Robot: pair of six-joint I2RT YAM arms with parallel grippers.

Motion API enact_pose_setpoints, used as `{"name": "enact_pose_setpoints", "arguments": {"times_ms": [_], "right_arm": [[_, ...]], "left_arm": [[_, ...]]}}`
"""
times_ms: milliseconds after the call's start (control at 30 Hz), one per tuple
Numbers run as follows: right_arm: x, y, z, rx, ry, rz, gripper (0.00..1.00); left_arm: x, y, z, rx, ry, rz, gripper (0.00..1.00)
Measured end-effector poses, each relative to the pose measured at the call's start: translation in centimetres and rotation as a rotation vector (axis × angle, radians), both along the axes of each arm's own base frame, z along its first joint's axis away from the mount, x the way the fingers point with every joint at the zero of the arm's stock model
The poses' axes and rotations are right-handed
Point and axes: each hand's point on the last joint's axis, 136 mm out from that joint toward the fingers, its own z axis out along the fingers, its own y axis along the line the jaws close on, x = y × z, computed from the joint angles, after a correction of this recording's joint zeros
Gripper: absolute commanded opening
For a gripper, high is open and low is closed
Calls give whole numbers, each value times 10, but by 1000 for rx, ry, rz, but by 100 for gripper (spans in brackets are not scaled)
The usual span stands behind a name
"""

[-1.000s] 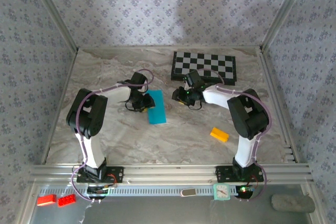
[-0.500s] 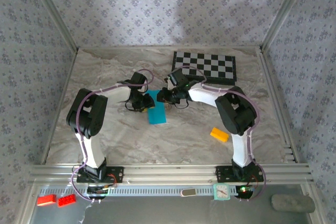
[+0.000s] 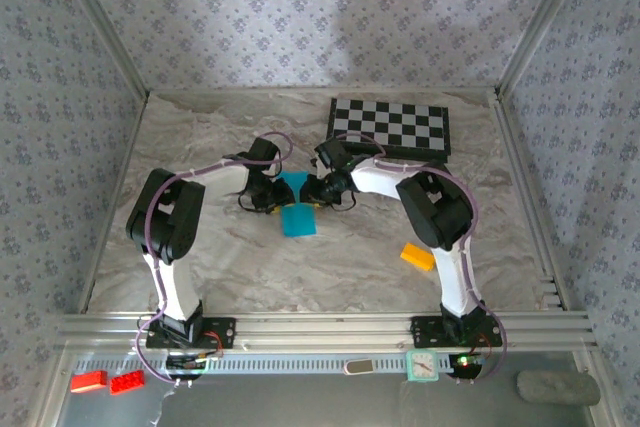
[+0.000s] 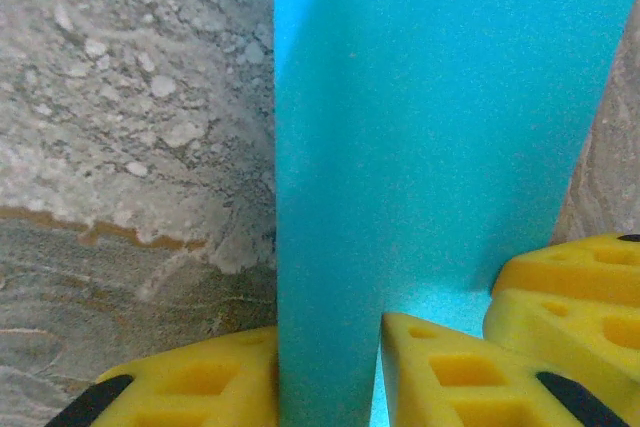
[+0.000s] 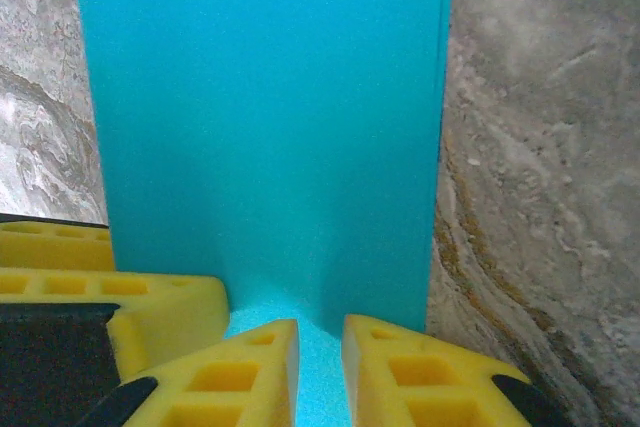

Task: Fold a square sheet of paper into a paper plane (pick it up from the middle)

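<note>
Task item: square sheet of paper [image 3: 297,209], folded to a narrow cyan rectangle.
Location: flat on the counter [image 3: 330,272] near its middle, just in front of the chessboard [image 3: 390,127], between the two grippers.
Left unit: left gripper [image 3: 266,197] at the sheet's left long edge. Its fingers [image 4: 440,372] stand apart, with cyan paper filling the gap.
Right unit: right gripper [image 3: 311,190] at the sheet's far right part. Its fingers [image 5: 420,372] are almost together, with cyan showing in the narrow slit. A pinch cannot be confirmed.
Spacing: the grippers are close, facing each other across the sheet.
Other item: yellow-orange block [image 3: 418,256], beside the right arm and well apart from the sheet.
</note>
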Motion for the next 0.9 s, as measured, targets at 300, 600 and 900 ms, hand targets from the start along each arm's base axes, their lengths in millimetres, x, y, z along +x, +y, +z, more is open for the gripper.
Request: {"name": "enact_pose_setpoints", "arguments": {"times_ms": [300, 600, 900], "right_arm": [[2, -6, -5, -51, 23, -9, 18], [2, -7, -8, -75, 42, -10, 16], [2, -7, -9, -86, 57, -10, 13]], "left_arm": [[3, -1, 9, -5, -12, 2, 33], [7, 23, 38, 93, -86, 61, 35], [18, -6, 82, -126, -154, 66, 19]]}}
